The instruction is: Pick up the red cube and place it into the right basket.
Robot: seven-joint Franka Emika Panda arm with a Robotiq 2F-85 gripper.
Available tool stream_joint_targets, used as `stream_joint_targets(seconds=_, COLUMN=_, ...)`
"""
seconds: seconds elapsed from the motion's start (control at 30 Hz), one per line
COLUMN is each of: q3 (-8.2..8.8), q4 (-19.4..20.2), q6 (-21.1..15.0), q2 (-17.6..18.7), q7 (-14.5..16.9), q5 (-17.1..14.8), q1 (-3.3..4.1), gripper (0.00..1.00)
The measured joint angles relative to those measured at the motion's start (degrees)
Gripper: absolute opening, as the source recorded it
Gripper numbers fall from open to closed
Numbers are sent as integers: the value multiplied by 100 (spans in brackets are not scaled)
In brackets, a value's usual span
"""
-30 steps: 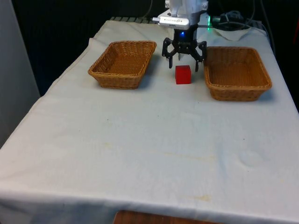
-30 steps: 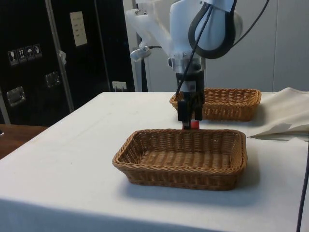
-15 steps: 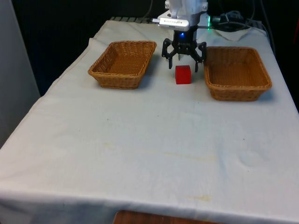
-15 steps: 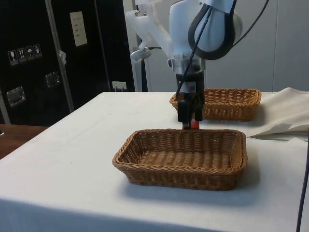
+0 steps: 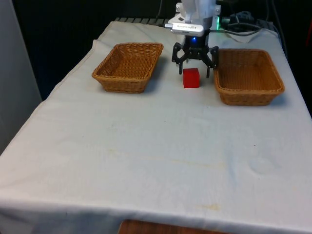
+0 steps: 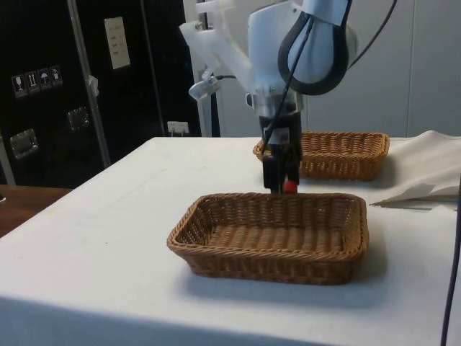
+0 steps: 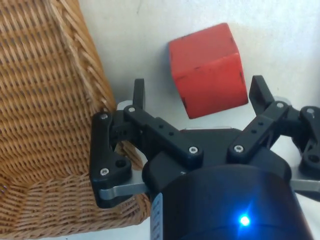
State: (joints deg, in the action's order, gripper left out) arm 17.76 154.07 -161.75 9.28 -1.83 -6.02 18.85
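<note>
My gripper hangs wide open and holds nothing, just behind the cube in the upper middle of the front view. The cube sits on the cloth between the two baskets, nearer the right basket than the left basket. In the wrist view the cube lies ahead of my fingers, untouched.

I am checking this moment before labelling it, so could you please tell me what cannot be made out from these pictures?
- Side view: the red cube is mostly hidden behind the gripper and the near basket's rim.
- Side view: the far basket is partly covered by the arm.
- Wrist view: the basket beside the fingers is cut off by the picture's edge.
- Front view: the cube's rear faces are turned away.
</note>
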Motion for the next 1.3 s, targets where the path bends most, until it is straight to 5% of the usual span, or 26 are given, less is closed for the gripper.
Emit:
stream_joint_targets(seconds=0.37, q3=-195, q4=-172, q6=0, q2=223, q7=-52, q5=0, q1=6, gripper=100)
stream_joint_targets(seconds=0.93, q3=-195, q4=-195, q6=-6, q2=258, q7=-40, q5=0, q1=-6, gripper=100)
stream_joint_targets(seconds=1.03, q3=-195, q4=-195, q6=-6, q2=258, q7=-40, q5=0, q1=-6, gripper=80)
stream_joint_targets(seconds=1.07, q3=-195, q4=-195, q6=-6, q2=246, q7=-40, q5=0, q1=-6, gripper=57)
stream_joint_targets(seconds=1.2, q3=-195, q4=-178, q6=-6, q2=212, q7=-40, q5=0, q1=-6, gripper=11)
stream_joint_targets(seconds=1.23, q3=-195, q4=-172, q6=-6, q2=206, q7=-40, q5=0, q1=0, gripper=2)
stream_joint_targets(seconds=1.3, q3=-195, q4=-166, q6=-6, q2=206, q7=-40, q5=0, q1=-6, gripper=3)
